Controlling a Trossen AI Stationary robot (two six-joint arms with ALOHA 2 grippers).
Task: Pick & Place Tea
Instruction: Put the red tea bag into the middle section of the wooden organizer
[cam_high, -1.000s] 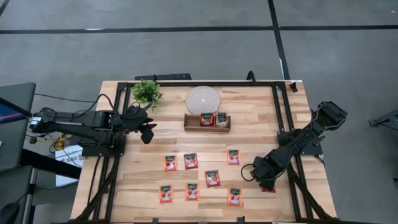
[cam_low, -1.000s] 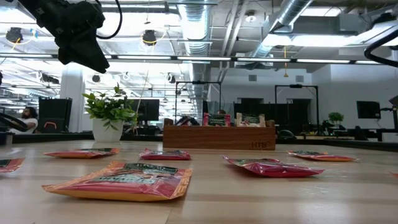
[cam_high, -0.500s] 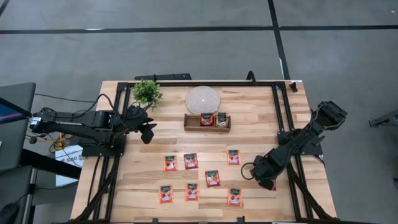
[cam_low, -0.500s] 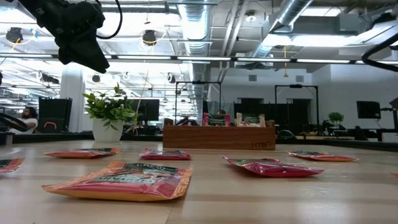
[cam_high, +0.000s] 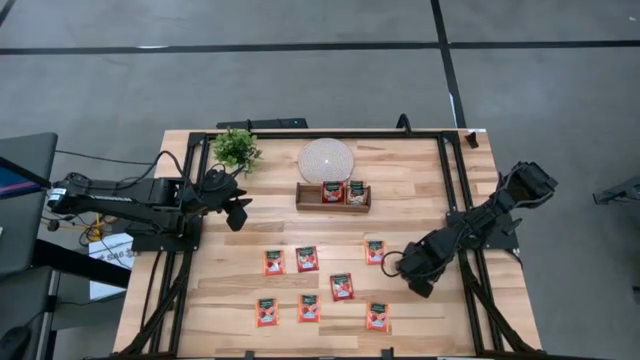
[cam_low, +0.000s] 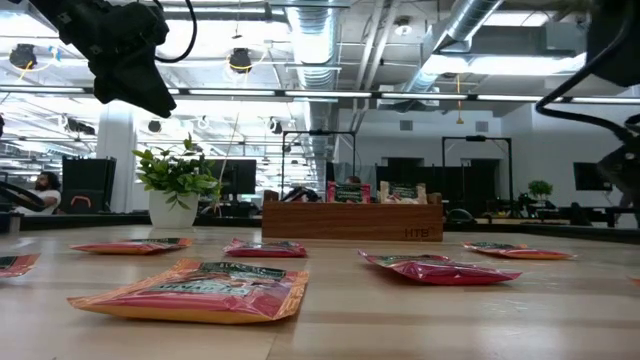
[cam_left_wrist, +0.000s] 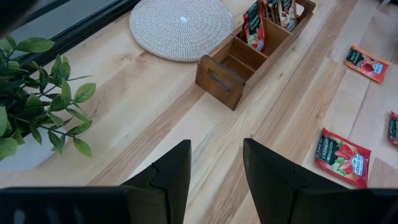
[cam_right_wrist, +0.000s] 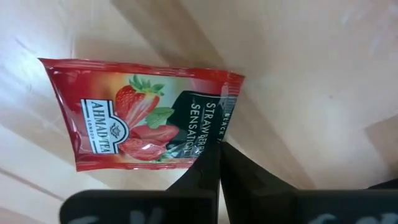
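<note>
High view: my right gripper (cam_high: 418, 283) hangs over the near-right part of the table (cam_high: 420, 200), well clear of the wooden tray (cam_high: 333, 207), which lies up and to the left of my fingers. My left gripper (cam_high: 238, 207) waits beside the potted plant (cam_high: 236, 148), nearer the tray but idle.

Low view: loose sachets lie flat on the wood; the tray stands far back. My right fingers are not visible here.

Left wrist view: left fingers (cam_left_wrist: 169, 175) spread apart, nothing between them.

Right wrist view: right fingers (cam_right_wrist: 205, 174) clenched on one edge of a strawberry tea sachet (cam_right_wrist: 134, 118). The packet extends off to the left of the fingertips, its long axis running crosswise to them. Judgement: carry ends on the table close by.
</note>
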